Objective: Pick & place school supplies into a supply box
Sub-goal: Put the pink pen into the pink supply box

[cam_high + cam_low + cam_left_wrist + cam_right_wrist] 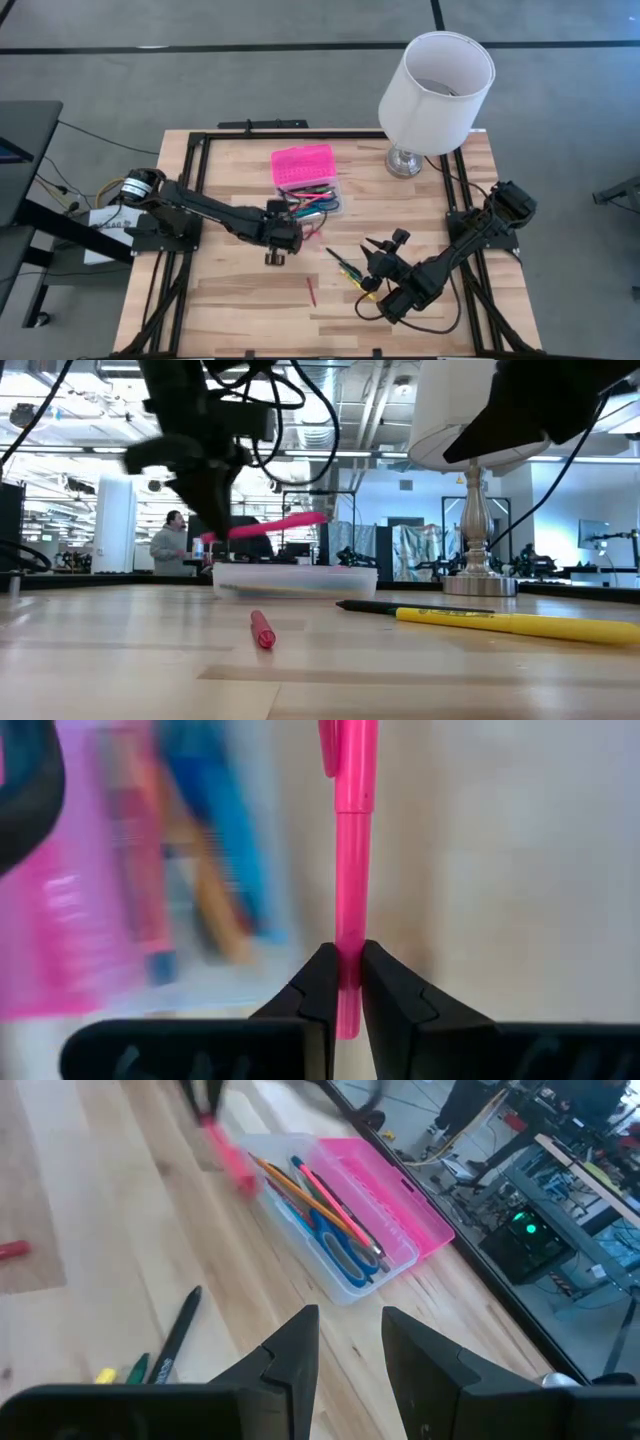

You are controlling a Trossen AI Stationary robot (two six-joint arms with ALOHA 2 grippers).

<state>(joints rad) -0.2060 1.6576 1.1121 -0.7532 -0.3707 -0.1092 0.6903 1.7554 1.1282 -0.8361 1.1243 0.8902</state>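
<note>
Supply box [318, 200] at table [230, 300] centre, its lid [301, 165] behind it; lamp [430, 95] at the rear right; left gripper [291, 232] just beside the box; loose pens [350, 272] right of centre; a small marker [311, 291] alone in front

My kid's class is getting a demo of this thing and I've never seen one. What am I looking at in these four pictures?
Two dark robot arms work at a wooden table, each ending in a two-finger claw. One picture looks straight down, one looks level across the tabletop, and two come from cameras on the wrists.

The left claw is shut on a pink pen, carried beside the supply box, a clear case with a pink lid open, already holding pencils and blue scissors. The right claw is open and holds nothing.

On the table lie a red pen, a yellow marker and a dark pen. A white lamp stands at the far edge.
</note>
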